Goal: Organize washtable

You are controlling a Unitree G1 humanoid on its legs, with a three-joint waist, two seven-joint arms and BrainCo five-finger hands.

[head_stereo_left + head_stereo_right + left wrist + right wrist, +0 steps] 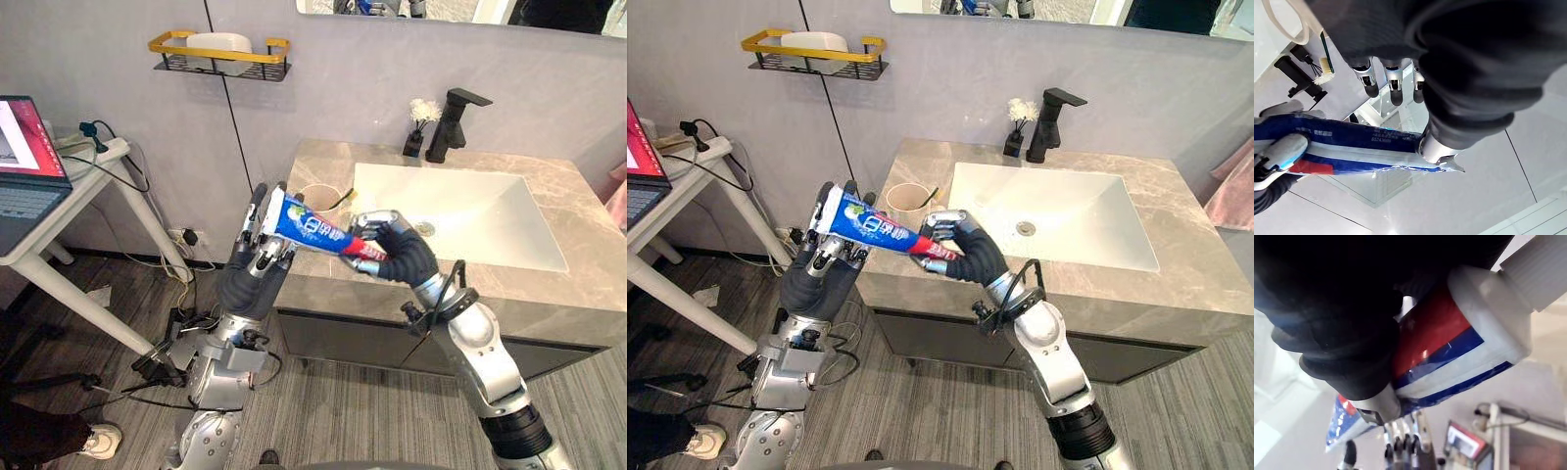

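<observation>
Off the front left corner of the marble surface, a blue, white and red toothpaste tube hangs in the air between both hands, above the floor, not the stone. The right hand is curled firmly round the cap end. The left hand is open at the flat crimped end, its fingers standing clear of the tube (not a grip, by the look of it).

As for progress, the tidying looks to be in its middle. A cup stands on the surface beside the basin with a toothbrush leaning in it, so that part seems settled. The black tap and a small vase of white flowers sit at the back. What is left, I judge, is to pass the tube to the left hand and set it down, probably in or beside the cup. The wall shelf with its yellow rim is another possible home.
</observation>
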